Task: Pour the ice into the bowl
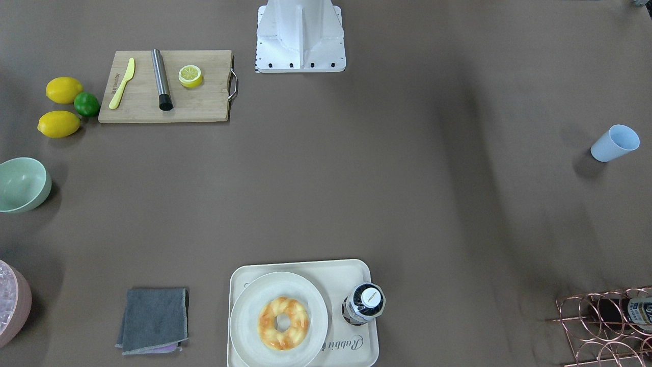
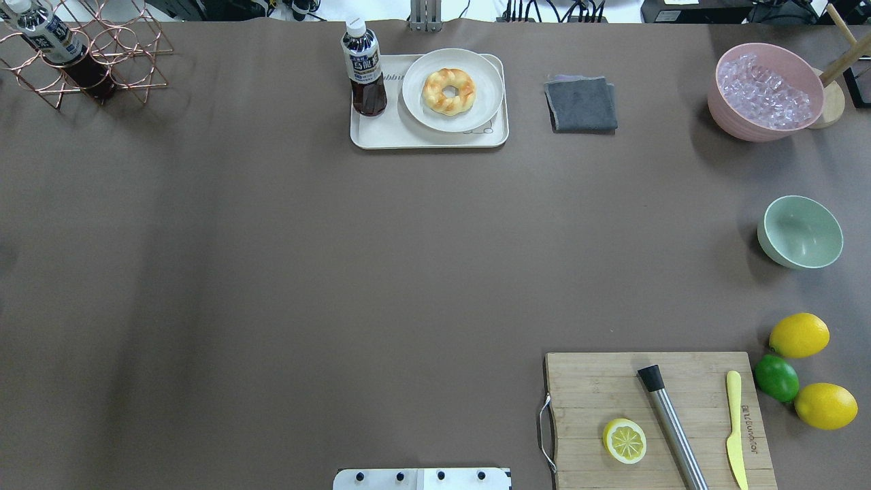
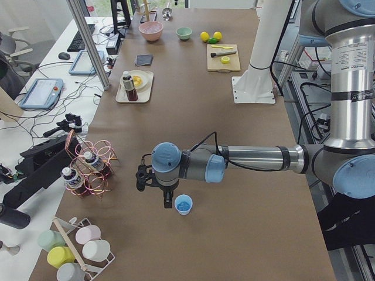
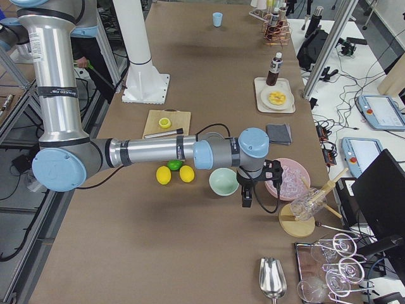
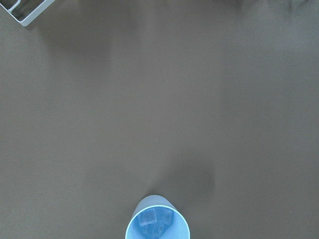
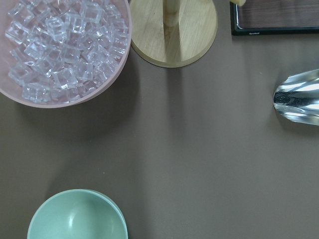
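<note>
brown tabletop [image 2: 340, 272]: grasping is judged pending, the left gripper [image 3: 168, 202], openness untellable, being held beside the light blue plastic cup [image 3: 183, 205] of clear ice cubes [image 5: 155, 221].

The light is bright and even, and it comes from above. The brown table [image 1: 326, 178] looks flat and dull, with no glare on it. Wide, soft dark bands lie across it in the front-facing view, and they are darkest on the right side of that view. The bowl [image 2: 800, 231] has a soft shadow on its left in the overhead view. The light blue cup [image 1: 615, 143] has a blurry shadow low beside it. The metal scoop [image 6: 297, 96] shines white in the right wrist view. The cubes [image 6: 60, 45] in the pink container [image 6: 65, 103] sparkle. The left wrist view is a bit soft and grainy. In the side views the posts [image 3: 89, 44] lean near the edges.
</note>
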`<state>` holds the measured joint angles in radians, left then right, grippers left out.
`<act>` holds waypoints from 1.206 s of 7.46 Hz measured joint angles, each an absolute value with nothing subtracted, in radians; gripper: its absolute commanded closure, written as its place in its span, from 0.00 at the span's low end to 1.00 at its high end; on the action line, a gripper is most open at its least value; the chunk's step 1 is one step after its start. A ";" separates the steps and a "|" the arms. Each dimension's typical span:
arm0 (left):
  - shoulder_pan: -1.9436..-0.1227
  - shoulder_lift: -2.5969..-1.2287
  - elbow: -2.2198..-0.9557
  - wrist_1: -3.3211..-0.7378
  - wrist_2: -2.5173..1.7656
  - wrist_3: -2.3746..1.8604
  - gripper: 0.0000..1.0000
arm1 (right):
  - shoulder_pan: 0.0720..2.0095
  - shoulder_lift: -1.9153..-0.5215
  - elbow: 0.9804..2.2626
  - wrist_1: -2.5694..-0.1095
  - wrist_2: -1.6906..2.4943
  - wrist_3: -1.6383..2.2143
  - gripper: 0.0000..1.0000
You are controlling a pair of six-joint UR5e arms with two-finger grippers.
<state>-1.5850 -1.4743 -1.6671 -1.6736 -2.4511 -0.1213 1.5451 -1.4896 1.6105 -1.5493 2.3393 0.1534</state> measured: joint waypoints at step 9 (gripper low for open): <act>-1.577 -1.456 -1.723 -1.678 -2.434 -0.333 0.03 | 1.540 -1.495 1.550 -1.457 2.344 0.161 0.02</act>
<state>-1.5770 -1.4561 -1.7231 -1.6777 -2.4343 -0.3331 1.5401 -1.4950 1.5503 -1.4566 2.3442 0.1607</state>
